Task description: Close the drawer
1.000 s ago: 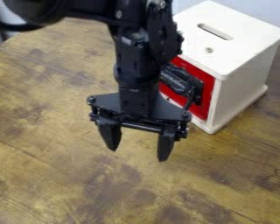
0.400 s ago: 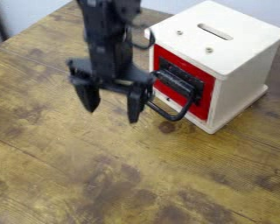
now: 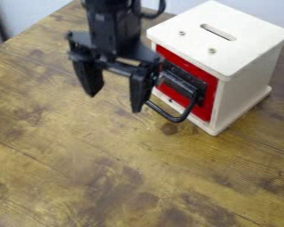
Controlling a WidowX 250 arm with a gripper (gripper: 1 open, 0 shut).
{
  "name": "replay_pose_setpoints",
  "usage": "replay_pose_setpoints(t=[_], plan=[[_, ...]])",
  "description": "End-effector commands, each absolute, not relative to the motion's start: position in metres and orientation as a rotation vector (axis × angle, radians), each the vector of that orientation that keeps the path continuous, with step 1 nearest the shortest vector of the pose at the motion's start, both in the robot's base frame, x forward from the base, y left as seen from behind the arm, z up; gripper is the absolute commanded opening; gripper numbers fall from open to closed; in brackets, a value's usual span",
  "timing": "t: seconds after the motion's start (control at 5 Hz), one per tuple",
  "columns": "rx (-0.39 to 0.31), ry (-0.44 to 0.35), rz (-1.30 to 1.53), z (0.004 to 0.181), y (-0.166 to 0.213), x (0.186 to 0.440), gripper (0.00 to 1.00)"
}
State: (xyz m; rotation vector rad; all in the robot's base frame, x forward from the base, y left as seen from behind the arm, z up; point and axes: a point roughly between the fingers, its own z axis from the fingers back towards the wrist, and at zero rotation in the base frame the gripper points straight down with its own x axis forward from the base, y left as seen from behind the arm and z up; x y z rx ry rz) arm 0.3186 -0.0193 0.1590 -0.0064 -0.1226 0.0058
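The red drawer (image 3: 180,86) sits in the front of the cream-white cabinet box (image 3: 227,44). Its flat red front lies about flush with the box face. Its black loop handle (image 3: 170,110) sticks out toward the table. No pale wood inner walls show. My gripper (image 3: 113,89) hangs open just left of the drawer front, fingers pointing down. The right finger (image 3: 138,92) is close to the handle, apart from it. The gripper holds nothing.
The box stands on a worn brown wooden table (image 3: 97,177). The arm (image 3: 109,18) comes down from the top of the view. A grey floor strip shows at the top left.
The gripper has moved left and back, away from in front of the drawer, then slightly up. The drawer front has not visibly moved.
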Motion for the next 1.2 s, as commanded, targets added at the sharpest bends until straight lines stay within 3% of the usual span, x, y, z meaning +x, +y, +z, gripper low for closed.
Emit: replay_pose_setpoints(t=[0.0,0.4,1.0], plan=[[-0.004,-0.166,0.004,0.178,-0.033,0.312,1.00],[-0.005,-0.169,-0.011,0.168,-0.036,0.310,1.00],[-0.006,-0.189,-0.017,0.185,-0.020,0.313,1.00]])
